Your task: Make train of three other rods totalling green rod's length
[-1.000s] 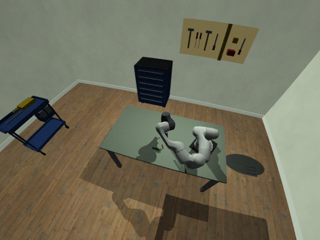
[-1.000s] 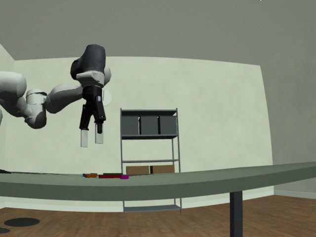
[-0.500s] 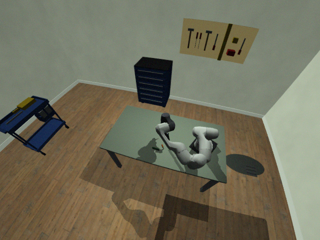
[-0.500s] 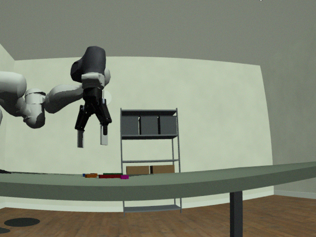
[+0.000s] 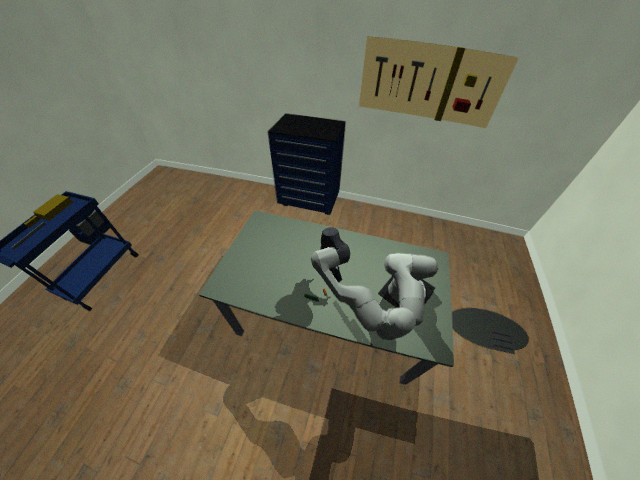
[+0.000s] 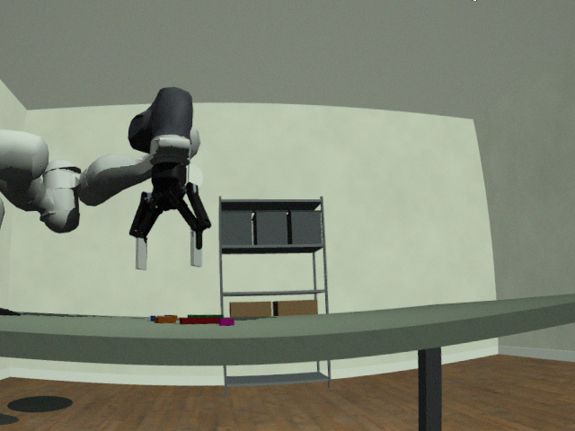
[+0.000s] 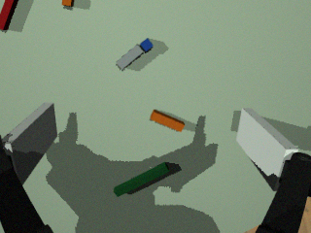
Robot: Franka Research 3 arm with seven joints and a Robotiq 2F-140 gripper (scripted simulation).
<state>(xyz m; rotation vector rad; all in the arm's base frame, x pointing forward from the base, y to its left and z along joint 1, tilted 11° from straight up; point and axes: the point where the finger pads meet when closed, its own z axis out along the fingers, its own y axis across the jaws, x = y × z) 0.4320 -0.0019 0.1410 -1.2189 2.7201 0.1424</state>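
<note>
My gripper (image 6: 168,259) hangs high above the table, fingers wide open and empty. In the wrist view the green rod (image 7: 147,179) lies flat below, between my fingers. An orange rod (image 7: 167,120) lies just beyond it, apart from it. Farther off, a grey rod (image 7: 130,58) lies with a blue rod (image 7: 147,45) at its end. From the side view the rods form a low row: orange (image 6: 165,319), red (image 6: 199,321) and magenta (image 6: 226,321). The magenta rod is outside the wrist view.
The rods lie near the table's front edge (image 5: 289,317) in the overhead view, where the green rod (image 5: 311,297) and an orange rod (image 5: 324,292) show. My arm's base (image 5: 405,294) stands on the table to the right. A shelf (image 6: 271,278) stands behind the table.
</note>
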